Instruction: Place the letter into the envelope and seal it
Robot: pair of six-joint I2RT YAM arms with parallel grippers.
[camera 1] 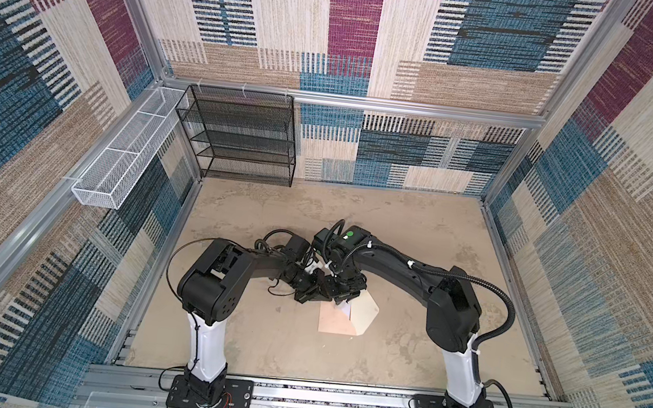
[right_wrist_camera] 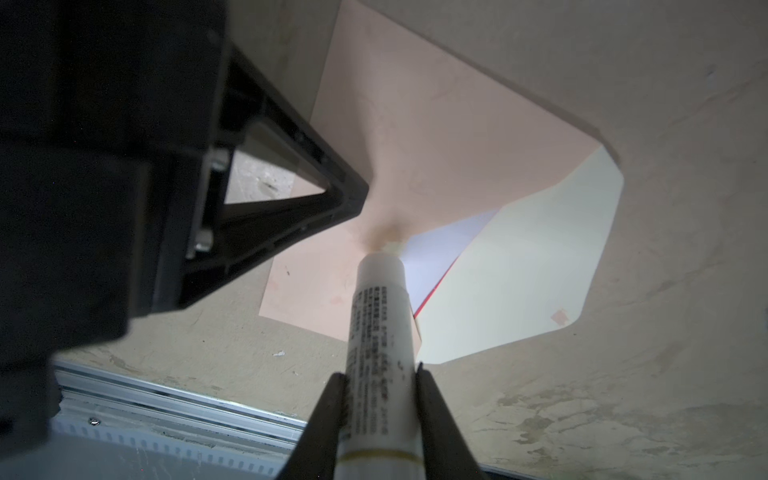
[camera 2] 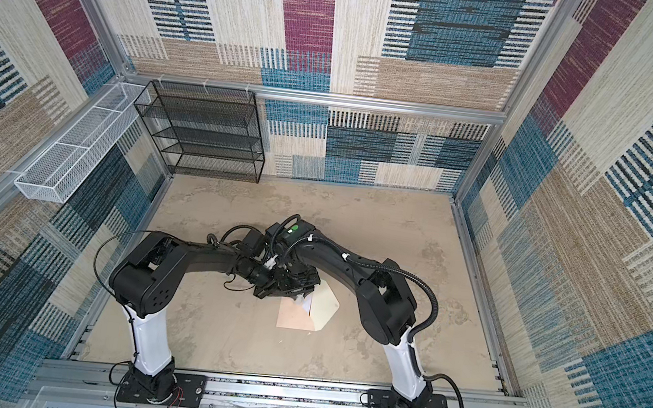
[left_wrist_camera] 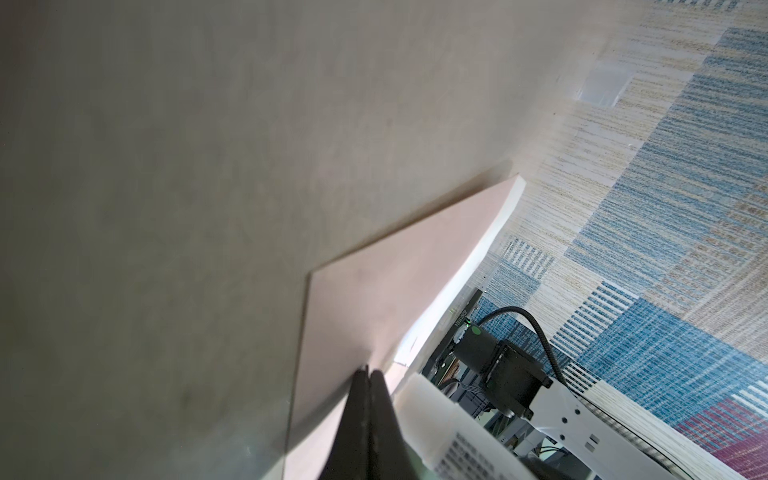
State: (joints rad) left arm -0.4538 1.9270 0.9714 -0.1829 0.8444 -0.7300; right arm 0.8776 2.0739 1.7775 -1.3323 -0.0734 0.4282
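White tube point(right_wrist_camera: 380, 332) touches peach envelope point(right_wrist_camera: 436, 137), cream flap point(right_wrist_camera: 519, 266) open.

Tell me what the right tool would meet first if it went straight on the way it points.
The envelope: the white tube that the right tool grips seems to touch it near the opening, table underneath.

You are looking into a robotics lab cell: aluminium framing point(camera 1: 353, 101) boxes in a mottled tabletop point(camera 1: 418, 232), woven patterned panels point(camera 1: 295, 21) serve as walls, and two robot arms point(camera 1: 216, 276) bolt to a rail point(camera 1: 336, 398). Well beyond the fingers point(right_wrist_camera: 436, 415) stands a black mesh shelf point(camera 1: 240, 136), with a white wire basket point(camera 1: 121, 156) beside it.
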